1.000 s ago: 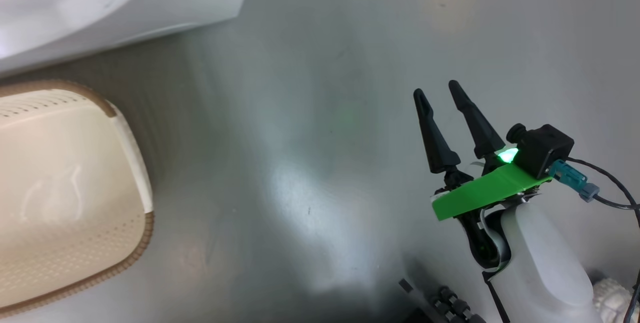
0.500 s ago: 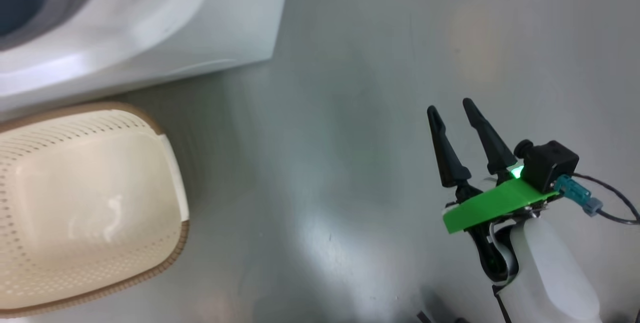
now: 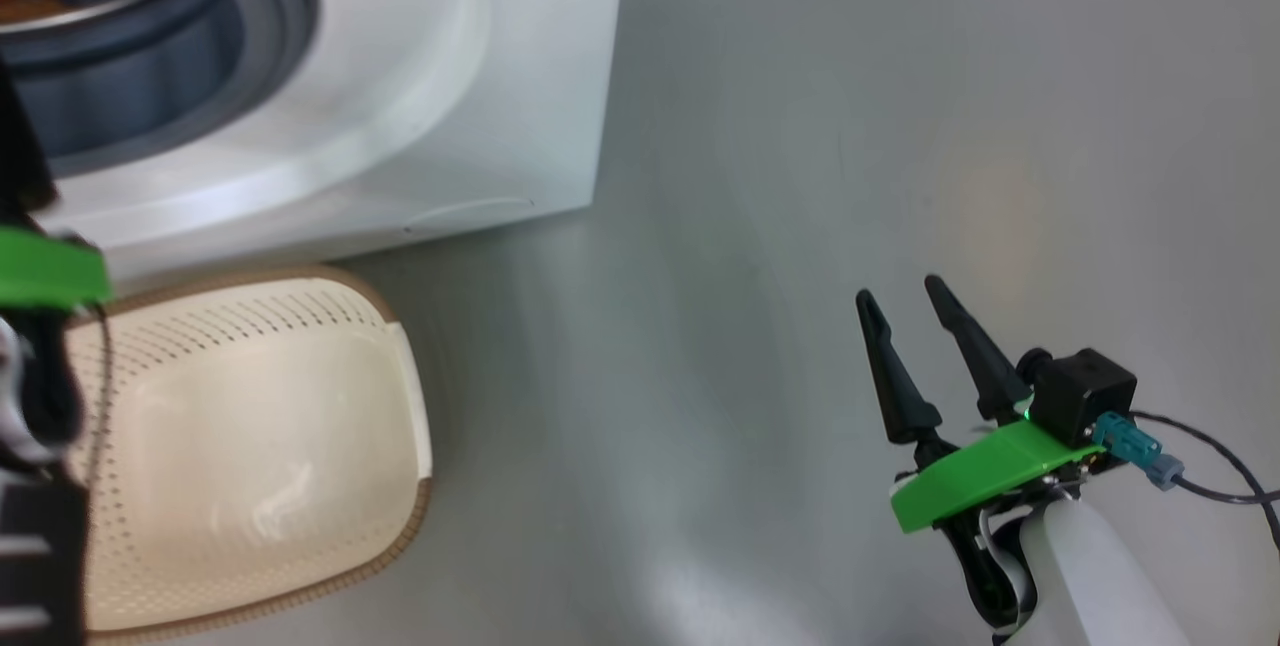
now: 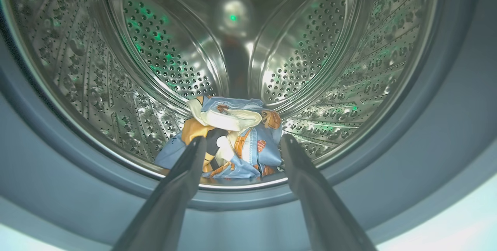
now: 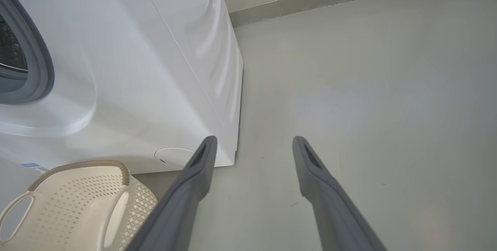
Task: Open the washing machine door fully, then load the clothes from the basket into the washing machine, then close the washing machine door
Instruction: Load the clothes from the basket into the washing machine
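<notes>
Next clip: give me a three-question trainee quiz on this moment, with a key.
1. True or false: the basket looks empty.
2. Where do the clothes lie? A. in the drum; B. on the floor; C. over the basket's rim.
3. Fill in: the left tool, facing the drum, is ____ (open or shut).
Key: 1 true; 2 A; 3 open.

Inside the white washing machine [image 3: 520, 106], light blue, orange-printed clothes [image 4: 248, 148] with cream; before it, a cream dot-perforated basket [image 3: 250, 446], brown woven rim.
</notes>
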You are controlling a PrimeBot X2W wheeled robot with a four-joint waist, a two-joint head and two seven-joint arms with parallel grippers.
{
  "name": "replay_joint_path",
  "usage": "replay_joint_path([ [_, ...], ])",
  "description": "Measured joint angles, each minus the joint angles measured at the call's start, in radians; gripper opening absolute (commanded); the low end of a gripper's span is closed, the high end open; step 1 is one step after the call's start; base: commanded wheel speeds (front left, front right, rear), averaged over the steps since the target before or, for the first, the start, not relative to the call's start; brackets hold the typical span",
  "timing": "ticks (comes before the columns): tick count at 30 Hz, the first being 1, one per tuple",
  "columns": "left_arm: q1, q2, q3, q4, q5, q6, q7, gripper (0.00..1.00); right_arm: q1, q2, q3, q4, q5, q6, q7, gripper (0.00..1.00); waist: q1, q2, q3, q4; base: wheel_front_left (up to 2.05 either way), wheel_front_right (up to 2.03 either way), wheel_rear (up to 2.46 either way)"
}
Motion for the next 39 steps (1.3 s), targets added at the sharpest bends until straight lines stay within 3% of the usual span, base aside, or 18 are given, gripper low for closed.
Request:
replay_joint_path([
  [4,0.113,-0.041,0.010,-0.088,0.023,0.033,-0.008,1.00,0.016,0.000,-0.007,0.007,-0.006,0.000,0.000,1.00,0.0000,0.0000,-0.043,0.011,0.00,0.00,0.00],
  [11,0.288,-0.098,0.063,-0.184,0.070,0.032,-0.009,1.00,0.045,0.000,-0.019,0.013,-0.013,0.000,0.000,1.00,0.0000,0.0000,-0.115,0.025,0.00,0.00,0.00],
  [21,0.499,-0.227,0.169,-0.278,0.186,-0.013,-0.009,1.00,0.070,0.000,-0.027,0.012,-0.048,0.000,0.000,1.00,0.0000,0.0000,-0.204,0.027,0.00,0.00,0.00],
  [30,0.661,-0.274,0.235,-0.333,0.257,-0.048,-0.009,1.00,0.109,0.000,-0.025,-0.004,-0.086,0.000,0.000,1.00,0.0000,0.0000,-0.280,0.017,0.00,0.00,0.00],
  [39,0.766,-0.277,0.229,-0.361,0.253,-0.047,-0.009,1.00,0.170,0.000,-0.043,-0.028,-0.115,0.000,0.000,1.00,0.0000,0.0000,-0.365,0.017,0.00,0.00,0.00],
])
